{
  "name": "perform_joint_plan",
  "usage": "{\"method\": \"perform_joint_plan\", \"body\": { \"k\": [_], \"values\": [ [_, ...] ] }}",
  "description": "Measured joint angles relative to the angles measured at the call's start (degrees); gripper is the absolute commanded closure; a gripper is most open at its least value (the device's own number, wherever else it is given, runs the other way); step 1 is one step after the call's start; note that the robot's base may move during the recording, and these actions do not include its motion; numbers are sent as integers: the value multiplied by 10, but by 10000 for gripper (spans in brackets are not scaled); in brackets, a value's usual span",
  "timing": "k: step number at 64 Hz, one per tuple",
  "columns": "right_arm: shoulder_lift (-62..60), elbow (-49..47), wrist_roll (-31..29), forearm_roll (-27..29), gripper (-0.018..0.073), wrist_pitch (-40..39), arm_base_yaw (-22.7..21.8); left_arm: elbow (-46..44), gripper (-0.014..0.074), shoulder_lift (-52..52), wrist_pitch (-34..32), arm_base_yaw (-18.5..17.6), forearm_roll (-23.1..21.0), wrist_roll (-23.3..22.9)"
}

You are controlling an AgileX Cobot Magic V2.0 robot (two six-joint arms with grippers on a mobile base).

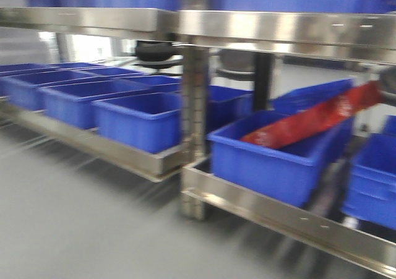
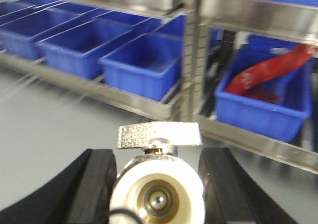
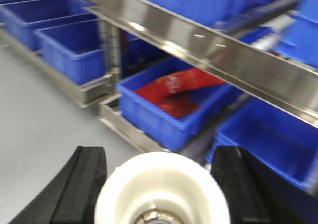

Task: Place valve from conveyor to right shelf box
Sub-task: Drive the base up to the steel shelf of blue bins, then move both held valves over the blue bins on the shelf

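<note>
In the left wrist view, a valve (image 2: 157,191) with a white round base and a flat silvery handle (image 2: 159,134) sits between the black fingers (image 2: 97,184) of my left gripper (image 2: 158,158), which is shut on it. In the right wrist view, a white round valve base (image 3: 161,189) sits the same way in my right gripper (image 3: 159,157), black fingers (image 3: 87,184) tight on both sides. A blue shelf box (image 1: 272,158) holding a red bag (image 1: 315,118) stands on the right shelf section ahead. The conveyor is out of view. Neither gripper shows in the front view.
A steel rack with an upright post (image 1: 193,124) faces me. A row of blue boxes (image 1: 139,118) fills the lower left shelf (image 1: 93,144). More blue boxes (image 1: 374,180) stand at the far right. Grey floor (image 1: 80,223) lies before the rack. The views are motion-blurred.
</note>
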Motion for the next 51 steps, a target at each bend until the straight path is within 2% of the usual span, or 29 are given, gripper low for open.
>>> {"method": "perform_joint_plan", "body": {
  "k": [51],
  "values": [
    [0, 0, 0, 0, 713, 0, 0, 0, 708, 0, -2, 0, -2, 0]
  ]
}}
